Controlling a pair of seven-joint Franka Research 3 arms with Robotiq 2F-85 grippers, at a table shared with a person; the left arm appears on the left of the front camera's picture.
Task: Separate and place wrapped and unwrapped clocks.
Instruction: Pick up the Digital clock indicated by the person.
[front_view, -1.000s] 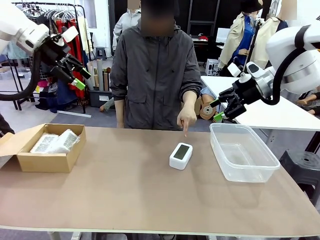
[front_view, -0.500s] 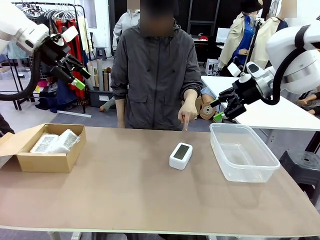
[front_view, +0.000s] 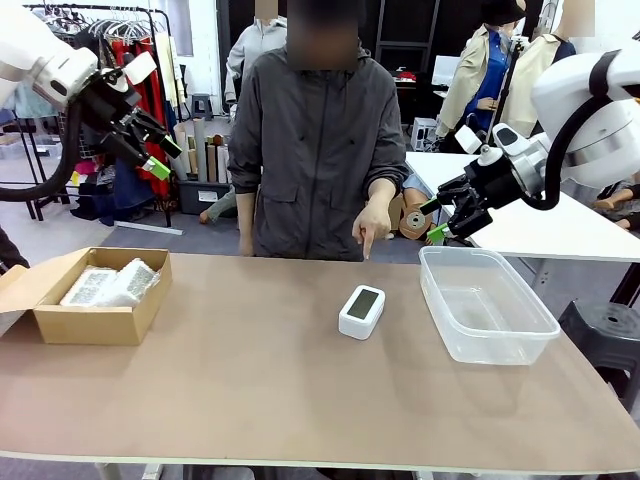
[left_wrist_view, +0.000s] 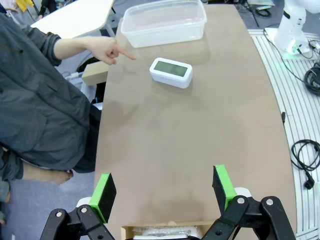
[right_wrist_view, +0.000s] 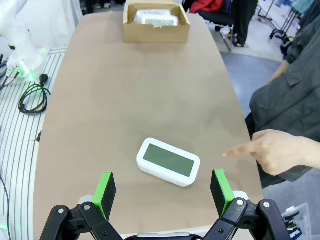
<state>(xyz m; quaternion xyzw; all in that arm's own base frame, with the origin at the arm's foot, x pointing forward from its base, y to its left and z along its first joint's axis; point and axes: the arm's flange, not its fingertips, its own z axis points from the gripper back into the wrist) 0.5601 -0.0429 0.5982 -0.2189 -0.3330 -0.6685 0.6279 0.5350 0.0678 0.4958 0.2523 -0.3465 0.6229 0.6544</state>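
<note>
At frame centre, bare clock (front_view: 361, 311) face-up on the table (front_view: 250, 400), just left of the tub (front_view: 487, 305). Middle left, two wrapped clocks (front_view: 110, 283) inside the box (front_view: 95, 322). Above the bare clock, person's hand (front_view: 371, 228) pointing down. Upper left, left gripper (front_view: 165, 155); right of centre, right gripper (front_view: 432, 220); both spread wide, holding nothing.

Robot lab/workshop w/ garment stock, clothes rack (front_view: 168, 95), white worktable (front_view: 560, 225) behind, floor cables (left_wrist_view: 313, 80)
</note>
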